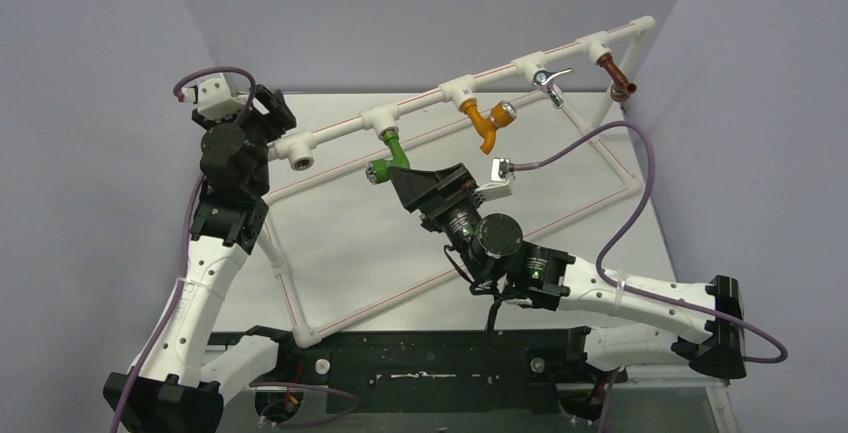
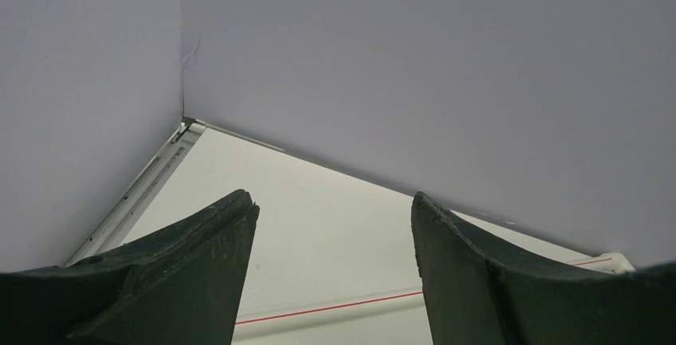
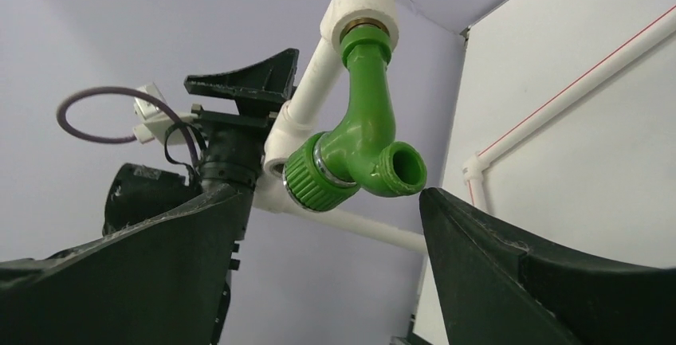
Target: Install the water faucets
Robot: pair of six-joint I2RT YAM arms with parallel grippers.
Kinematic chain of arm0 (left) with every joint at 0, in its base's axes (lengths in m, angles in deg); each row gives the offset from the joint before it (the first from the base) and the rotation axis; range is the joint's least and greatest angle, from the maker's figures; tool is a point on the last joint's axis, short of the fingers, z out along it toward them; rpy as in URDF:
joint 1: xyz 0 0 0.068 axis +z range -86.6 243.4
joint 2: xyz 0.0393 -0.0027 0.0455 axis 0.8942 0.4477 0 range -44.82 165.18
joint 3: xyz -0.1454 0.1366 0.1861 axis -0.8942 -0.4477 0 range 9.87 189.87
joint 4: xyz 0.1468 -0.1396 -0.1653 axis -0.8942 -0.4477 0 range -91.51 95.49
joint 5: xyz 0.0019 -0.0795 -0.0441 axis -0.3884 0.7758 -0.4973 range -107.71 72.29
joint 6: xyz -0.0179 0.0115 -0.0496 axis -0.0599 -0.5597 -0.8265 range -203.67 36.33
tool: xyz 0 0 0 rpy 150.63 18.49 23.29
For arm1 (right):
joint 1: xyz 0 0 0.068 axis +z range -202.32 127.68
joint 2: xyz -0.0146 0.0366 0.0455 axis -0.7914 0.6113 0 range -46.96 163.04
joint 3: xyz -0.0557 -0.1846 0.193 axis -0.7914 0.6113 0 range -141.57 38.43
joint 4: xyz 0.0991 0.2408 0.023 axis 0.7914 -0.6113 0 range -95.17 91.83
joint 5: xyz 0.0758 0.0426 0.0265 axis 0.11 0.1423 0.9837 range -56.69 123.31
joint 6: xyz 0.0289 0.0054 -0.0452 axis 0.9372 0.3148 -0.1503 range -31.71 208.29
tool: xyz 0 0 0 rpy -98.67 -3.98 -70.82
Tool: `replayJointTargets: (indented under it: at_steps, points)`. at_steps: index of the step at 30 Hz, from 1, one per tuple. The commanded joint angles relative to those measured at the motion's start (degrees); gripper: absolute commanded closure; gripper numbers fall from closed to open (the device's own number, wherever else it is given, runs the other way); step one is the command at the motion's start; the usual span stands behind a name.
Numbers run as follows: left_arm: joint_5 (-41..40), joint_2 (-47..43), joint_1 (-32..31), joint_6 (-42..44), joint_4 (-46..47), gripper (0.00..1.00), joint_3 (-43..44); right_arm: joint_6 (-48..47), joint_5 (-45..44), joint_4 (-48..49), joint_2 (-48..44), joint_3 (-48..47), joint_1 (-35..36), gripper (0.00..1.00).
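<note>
The green water faucet (image 1: 390, 156) hangs from a tee fitting of the white pipe (image 1: 420, 105), its knob end pointing down-left. In the right wrist view the green faucet (image 3: 359, 134) sits screwed into the white fitting (image 3: 363, 14), just above and between my open fingers. My right gripper (image 1: 398, 175) is open right beside the faucet, not gripping it. My left gripper (image 1: 268, 113) is open and empty at the pipe's left end, near the open socket (image 1: 300, 161). The left wrist view shows only the open left gripper (image 2: 335, 209), the purple walls, the table and a pipe with a red line.
An orange tap (image 1: 488, 123), a chrome tap (image 1: 545, 81) and a copper-coloured fitting (image 1: 618, 81) hang further right on the same pipe. A white pipe frame (image 1: 285, 288) lies on the table. Purple walls stand close at left, back and right.
</note>
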Motion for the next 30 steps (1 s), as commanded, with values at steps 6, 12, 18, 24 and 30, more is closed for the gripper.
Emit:
replayJointTargets:
  at_steps: [6,12,18,24,30]
  points:
    - [2.38,2.69,-0.75,2.19,-16.18,0.32,-4.43,-28.25,11.67,-2.73,-8.5,-1.61,-1.28,0.18]
    - [2.34,3.4,-0.5,2.32,-16.44,0.31,-4.23,-44.71,15.99,-8.85,-10.28,-5.72,-1.59,0.19]
    - [2.3,3.62,-0.32,2.41,-16.43,0.31,-4.24,-65.57,25.86,-10.97,-11.12,-8.11,-1.67,0.19]
    - [2.45,3.87,-0.23,2.49,-16.45,0.31,-4.24,-88.1,34.44,-17.58,-9.27,-11.27,-1.59,0.18]
    - [2.53,3.82,-0.27,2.5,-16.6,0.32,-4.16,-112.24,35.96,-15.84,-10.76,-7.02,-1.16,0.2]
